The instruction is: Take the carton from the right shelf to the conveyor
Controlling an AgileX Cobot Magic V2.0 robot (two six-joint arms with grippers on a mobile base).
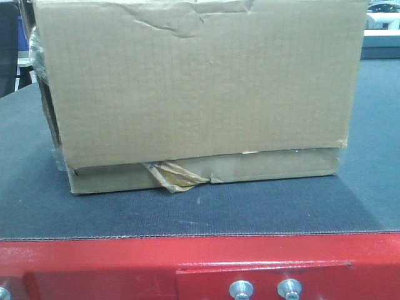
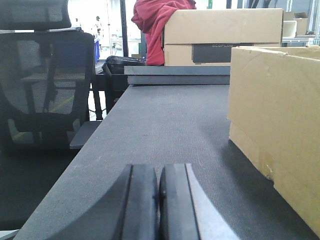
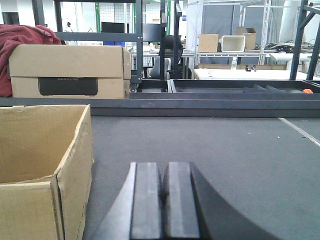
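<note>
Exterior front-facing view: the carton (image 1: 200, 94) sits flat on the conveyor (image 1: 200, 209), close to the belt's near edge, and fills most of the picture. Its top edge is creased, and a strip of yellowish tape (image 1: 172, 176) peels from the bottom flap and curls down onto the belt. Below the belt's near edge runs the red frame (image 1: 94, 256), with two silver bolts (image 1: 265, 289) showing at its lower part. From the left wrist view, the left hand (image 2: 160, 200) rests low over the belt with its two dark pads pressed together and nothing between them; the carton (image 2: 280, 130) stands just to its right, apart from it. Past the belt's far edge are a second cardboard box (image 2: 222, 35) with a red cloth (image 2: 155, 25) beside it, and off the left edge a black mesh chair (image 2: 42, 85). From the right wrist view, the right hand (image 3: 164, 205) is likewise closed on nothing, low over the belt, with the carton (image 3: 45, 165), its top open, just to its left.
</note>
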